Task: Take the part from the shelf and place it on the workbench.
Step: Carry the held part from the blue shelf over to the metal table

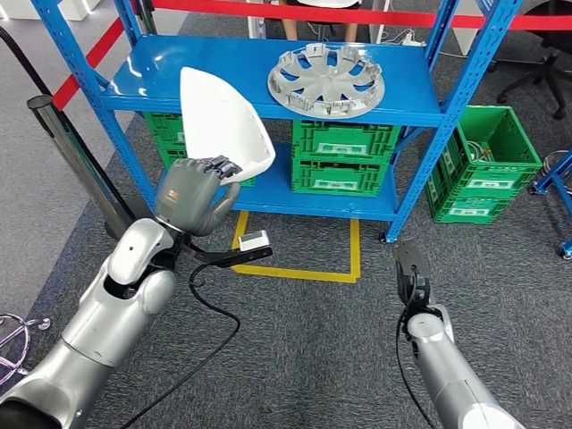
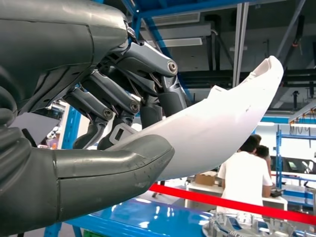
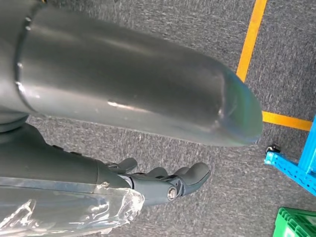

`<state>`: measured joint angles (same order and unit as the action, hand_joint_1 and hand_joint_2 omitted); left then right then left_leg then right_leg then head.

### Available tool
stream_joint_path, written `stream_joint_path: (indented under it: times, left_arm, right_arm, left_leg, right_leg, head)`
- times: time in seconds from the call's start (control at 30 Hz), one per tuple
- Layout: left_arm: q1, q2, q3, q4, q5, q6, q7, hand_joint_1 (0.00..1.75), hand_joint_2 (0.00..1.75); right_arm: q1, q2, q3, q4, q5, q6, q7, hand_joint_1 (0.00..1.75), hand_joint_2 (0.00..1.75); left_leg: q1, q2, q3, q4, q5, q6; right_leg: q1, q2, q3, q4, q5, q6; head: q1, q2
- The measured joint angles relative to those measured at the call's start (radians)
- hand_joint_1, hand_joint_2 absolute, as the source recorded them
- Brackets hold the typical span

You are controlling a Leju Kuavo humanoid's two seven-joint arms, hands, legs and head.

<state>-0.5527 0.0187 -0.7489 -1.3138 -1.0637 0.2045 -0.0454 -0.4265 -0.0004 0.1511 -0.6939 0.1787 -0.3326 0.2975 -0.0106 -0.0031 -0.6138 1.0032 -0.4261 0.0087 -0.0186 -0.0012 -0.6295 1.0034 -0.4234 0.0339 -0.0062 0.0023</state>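
My left hand (image 1: 194, 195) grips a white curved shell part (image 1: 222, 125), lifted in front of the blue shelf's (image 1: 222, 76) top board. In the left wrist view the thumb (image 2: 111, 170) lies under the white part (image 2: 219, 128) and the darker fingers (image 2: 123, 94) curl over its upper edge. A silver wheel cover (image 1: 326, 80) lies flat on the same shelf board, to the right of the held part. My right hand (image 1: 410, 273) hangs low over the carpet, away from the shelf; its fingers (image 3: 178, 180) are stretched out with nothing in them.
Green crates (image 1: 344, 154) sit on the lower shelf board, and another green crate (image 1: 483, 161) stands on the floor to the right. Yellow tape (image 1: 297, 268) marks the carpet before the shelf. A red barrier tape (image 1: 323, 13) runs behind, with people (image 2: 246, 177) beyond it.
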Motion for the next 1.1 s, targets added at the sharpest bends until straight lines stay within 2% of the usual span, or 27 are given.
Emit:
stream_joint_path:
  times: [0.53, 0.6, 0.67, 0.7, 0.73, 0.8, 0.87, 0.9, 0.93, 1.0, 1.1]
  left_arm:
    - [-0.008, -0.001, -0.012, 0.0, -0.007, -0.002, 0.007, 1.55, 1.75]
    - [0.027, 0.018, 0.003, -0.022, -0.059, -0.008, 0.069, 1.55, 1.75]
    - [0.133, 0.077, 0.061, -0.106, -0.134, -0.008, 0.175, 1.55, 1.75]
    - [0.202, 0.116, 0.112, -0.159, -0.158, -0.005, 0.207, 1.55, 1.75]
    - [0.268, 0.148, 0.169, -0.201, -0.166, -0.002, 0.201, 1.55, 1.75]
    - [0.379, 0.186, 0.3, -0.267, -0.184, -0.004, 0.113, 1.55, 1.75]
    - [0.441, 0.192, 0.392, -0.314, -0.21, -0.017, 0.032, 1.55, 1.75]
    - [0.455, 0.191, 0.415, -0.33, -0.218, -0.025, 0.017, 1.55, 1.75]
    - [0.463, 0.19, 0.427, -0.342, -0.223, -0.033, 0.017, 1.55, 1.75]
    - [0.471, 0.189, 0.44, -0.366, -0.226, -0.049, 0.032, 1.55, 1.75]
    - [0.472, 0.192, 0.453, -0.393, -0.226, -0.064, 0.05, 1.55, 1.75]
  right_arm:
    - [0.001, -0.002, 0.002, 0.004, 0.001, -0.007, -0.004, 0.0, 0.0]
    - [0.052, -0.007, -0.012, -0.026, -0.005, -0.038, -0.044, 0.0, 0.0]
    - [0.216, -0.016, -0.076, -0.162, -0.034, -0.044, -0.165, 0.0, 0.0]
    - [0.329, -0.017, -0.134, -0.254, -0.039, -0.005, -0.259, 0.0, 0.0]
    - [0.439, -0.011, -0.207, -0.329, -0.021, 0.07, -0.353, 0.0, 0.0]
    - [0.591, 0.035, -0.419, -0.435, 0.14, 0.338, -0.524, 0.0, 0.0]
    - [0.62, 0.113, -0.669, -0.516, 0.362, 0.649, -0.618, 0.0, 0.0]
    - [0.61, 0.151, -0.773, -0.549, 0.433, 0.761, -0.635, 0.0, 0.0]
    - [0.6, 0.182, -0.85, -0.575, 0.459, 0.821, -0.636, 0.0, 0.0]
    - [0.596, 0.233, -0.935, -0.625, 0.42, 0.814, -0.609, 0.0, 0.0]
    - [0.598, 0.272, -0.925, -0.693, 0.313, 0.736, -0.568, 0.0, 0.0]
  left_leg:
    - [0.0, 0.0, 0.0, 0.0, 0.0, 0.0]
    - [0.0, 0.0, 0.002, 0.0, -0.002, 0.0]
    - [0.0, -0.001, 0.011, -0.001, -0.009, 0.0]
    - [0.001, -0.003, 0.016, -0.001, -0.014, 0.0]
    - [0.002, -0.006, 0.017, -0.001, -0.016, 0.001]
    - [0.004, -0.012, 0.013, -0.001, -0.018, 0.001]
    - [0.004, -0.011, 0.008, -0.001, -0.018, 0.0]
    - [0.004, -0.01, 0.007, -0.001, -0.018, -0.001]
    - [0.004, -0.009, 0.007, -0.001, -0.018, -0.001]
    - [0.004, -0.009, 0.007, -0.001, -0.017, -0.002]
    - [0.004, -0.007, 0.007, -0.001, -0.016, -0.002]
  right_leg:
    - [0.0, 0.0, 0.0, 0.0, 0.0, 0.0]
    - [0.0, -0.001, 0.003, 0.0, -0.002, -0.001]
    - [0.001, -0.002, 0.011, 0.0, -0.009, -0.002]
    - [0.002, -0.003, 0.016, 0.0, -0.014, -0.003]
    - [0.003, -0.007, 0.019, 0.0, -0.019, -0.004]
    - [0.004, -0.013, 0.017, 0.002, -0.023, -0.005]
    - [0.005, -0.012, 0.01, 0.002, -0.023, -0.006]
    - [0.005, -0.01, 0.009, 0.002, -0.023, -0.007]
    - [0.005, -0.01, 0.009, 0.002, -0.023, -0.007]
    - [0.005, -0.01, 0.01, 0.002, -0.023, -0.008]
    - [0.005, -0.007, 0.009, 0.002, -0.019, -0.008]
  head:
    - [0.0, 0.0]
    - [0.0, 0.0]
    - [0.0, 0.0]
    - [0.0, 0.0]
    - [0.0, 0.0]
    - [0.0, 0.0]
    - [0.0, 0.0]
    - [0.0, 0.0]
    - [0.0, 0.0]
    - [0.001, 0.0]
    - [0.0, 0.0]
